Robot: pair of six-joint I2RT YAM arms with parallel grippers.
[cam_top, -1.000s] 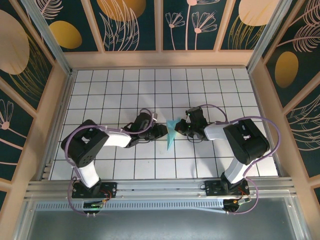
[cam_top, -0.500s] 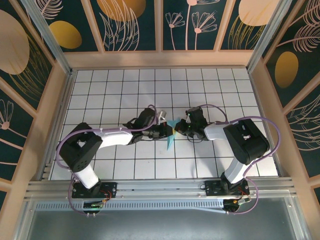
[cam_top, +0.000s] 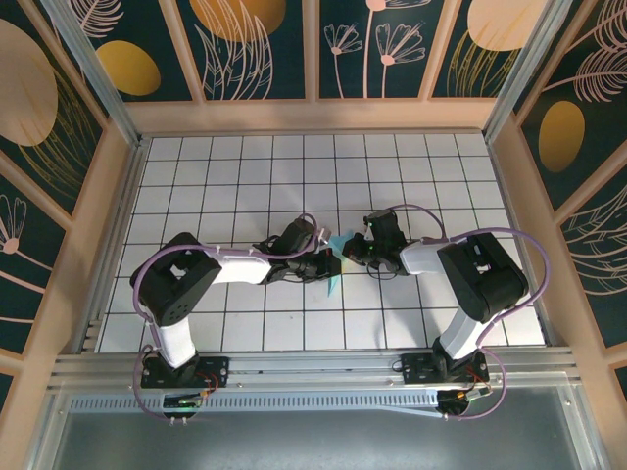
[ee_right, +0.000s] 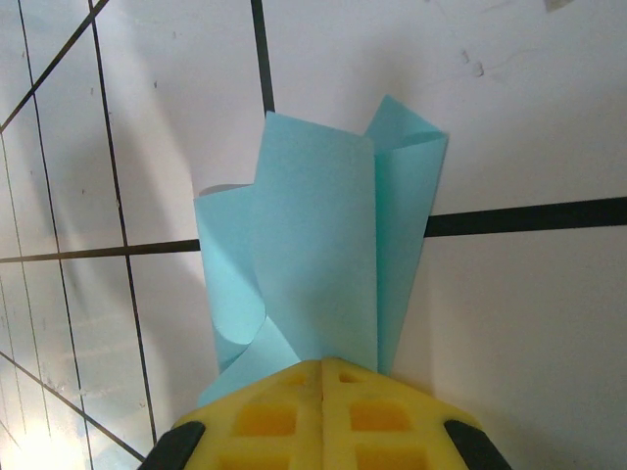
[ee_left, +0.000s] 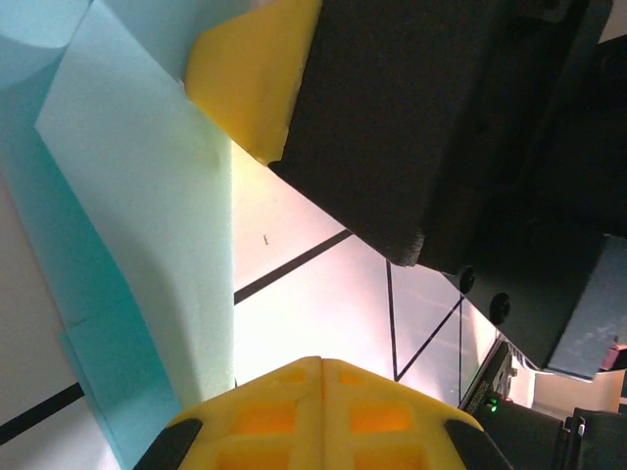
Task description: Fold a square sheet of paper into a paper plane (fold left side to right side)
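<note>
Partway through: folded narrow into a loose paper plane (ee_right: 313, 255), not yet pressed flat; pinched by right fingers (ee_right: 284, 416), with left fingers (ee_left: 279, 416) shut alongside.

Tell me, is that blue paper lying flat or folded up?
Folded: the teal paper shows creased, overlapping layers pinched in the right gripper, a narrow pointed strip from above.

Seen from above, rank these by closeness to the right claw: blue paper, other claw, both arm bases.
1. The teal paper, pinched in the right gripper.
2. The left gripper, just to its left.
3. The right arm's base, near edge, right side.
4. The left arm's base, near edge, left side.
</note>
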